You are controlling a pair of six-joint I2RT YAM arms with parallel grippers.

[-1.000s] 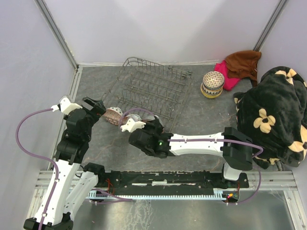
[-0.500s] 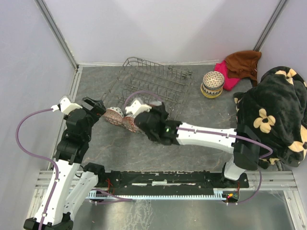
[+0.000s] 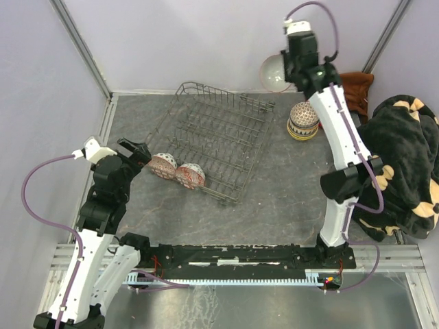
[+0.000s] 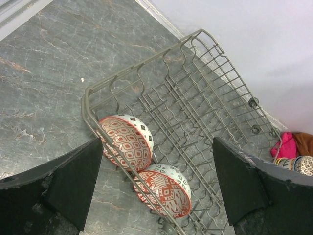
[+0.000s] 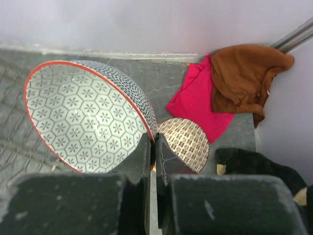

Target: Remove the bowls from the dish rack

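Grey marbled worktop [image 3: 274,185] fills the top view, with pale purple walls around it. A rack [image 3: 212,133] lies askew toward the far left, and two red-patterned bowls, one [image 3: 163,165] touching the other [image 3: 190,175], stand on edge in its near-left end. The left gripper [image 3: 137,152] hovers just beside that end, toward the left edge, with its jaws spread and nothing in them. The right arm [image 3: 339,130] reaches up over the far edge, where the right gripper [image 3: 287,68] holds a white-lined bowl [image 3: 273,72] in the air. Near the far right corner stands a stack [image 3: 304,120] of bowls, with a brown cloth [image 3: 353,89] behind it and a black flowered blanket [image 3: 405,157] heaped along the right edge. From the left wrist, the two dark fingers [image 4: 73,181] frame the red bowls from well apart; both bowls lean among the rack's wires just inside its end rail. From the right wrist, the fingers [image 5: 139,156] are pinched shut on the red rim of the held bowl, which is tilted, honeycomb-flowered inside and dark-patterned outside. Below it shows the stack's top bowl, and a pink cloth [image 5: 195,100] lies beside the stack, partly under the brown one in the corner.
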